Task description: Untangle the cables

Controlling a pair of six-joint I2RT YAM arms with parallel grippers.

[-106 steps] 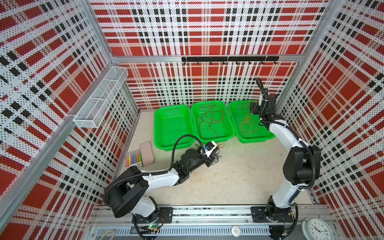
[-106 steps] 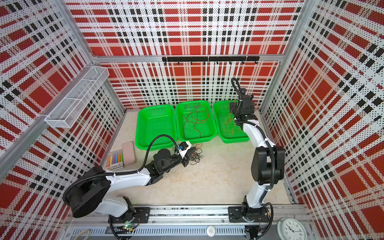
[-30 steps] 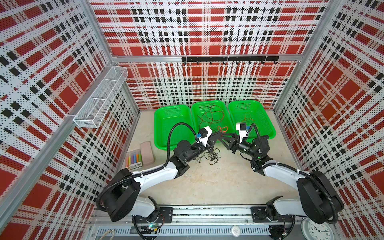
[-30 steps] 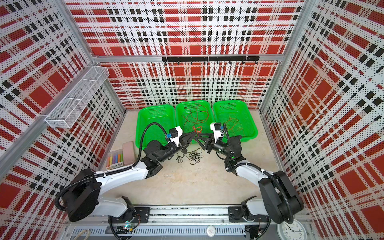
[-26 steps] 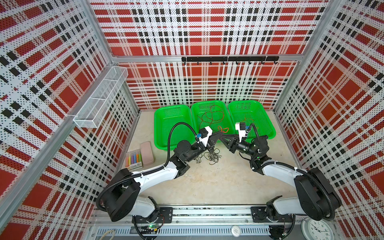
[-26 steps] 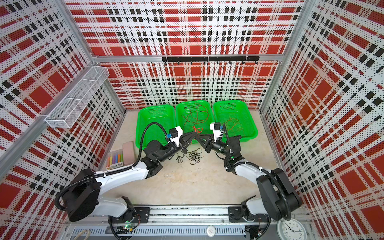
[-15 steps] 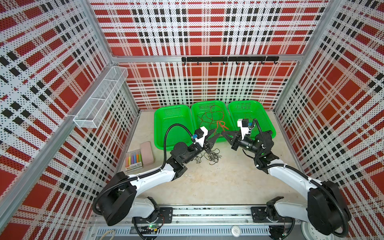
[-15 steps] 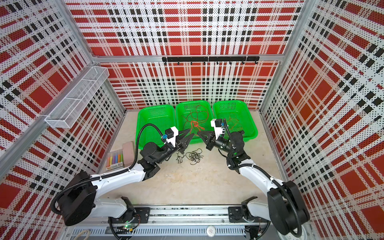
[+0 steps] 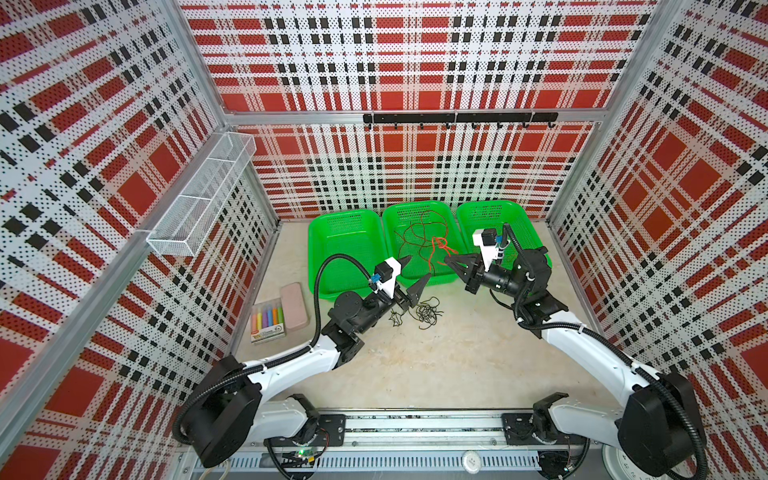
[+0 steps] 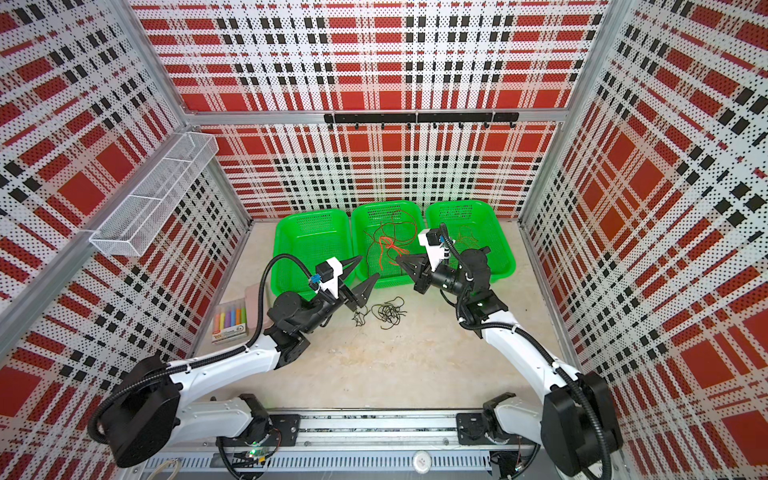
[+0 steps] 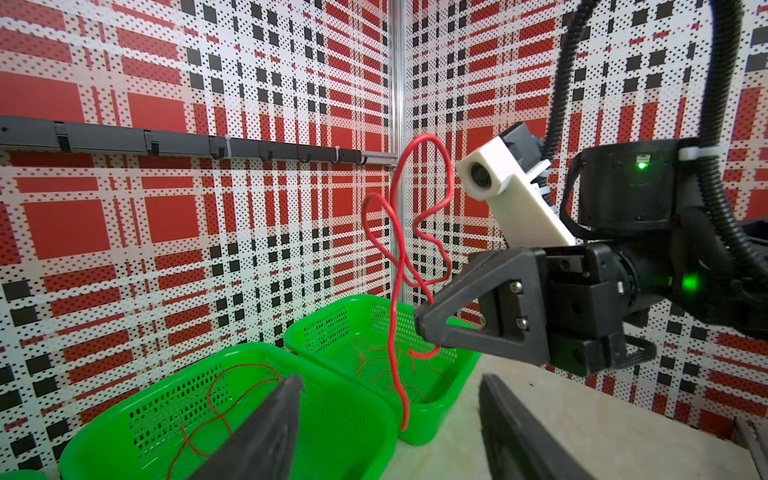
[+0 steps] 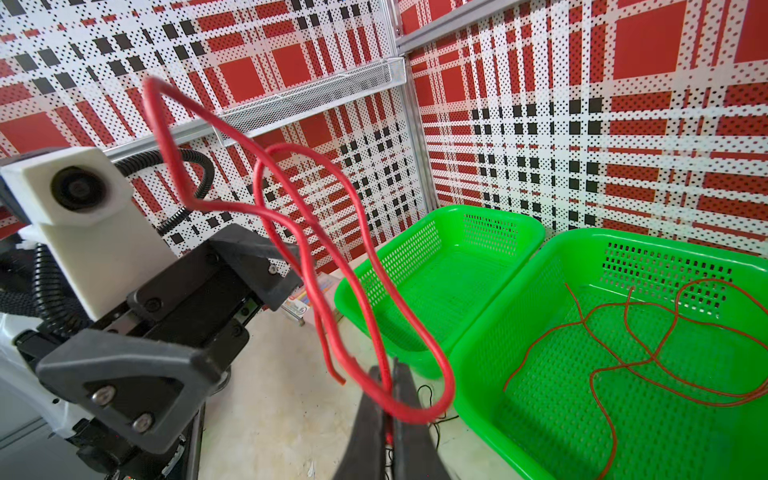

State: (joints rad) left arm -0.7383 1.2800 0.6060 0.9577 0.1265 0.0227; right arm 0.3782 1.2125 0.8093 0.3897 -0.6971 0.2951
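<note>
My right gripper (image 9: 446,259) is shut on a thick red cable (image 9: 439,243), whose loops stand up above its tips in the right wrist view (image 12: 307,257). That cable hangs over the front of the middle green basket (image 9: 415,204). My left gripper (image 9: 417,270) faces it, open and empty, with the red cable (image 11: 399,249) just beyond its fingers (image 11: 266,432). A tangle of thin black cables (image 9: 424,311) lies on the table below both grippers. Thin red cables (image 12: 648,332) lie in the middle basket and orange-brown cables (image 10: 467,239) in the right basket (image 9: 523,224).
The left green basket (image 9: 345,249) holds nothing. A chalk box (image 9: 268,322) and a pink eraser (image 9: 294,305) lie by the left wall. A wire shelf (image 9: 199,203) hangs on that wall and a hook rail (image 9: 457,118) on the back wall.
My right gripper has shut on the red cable and my left gripper has opened and let it go. Both grippers have drawn apart, the right one carrying the cable up and back.
</note>
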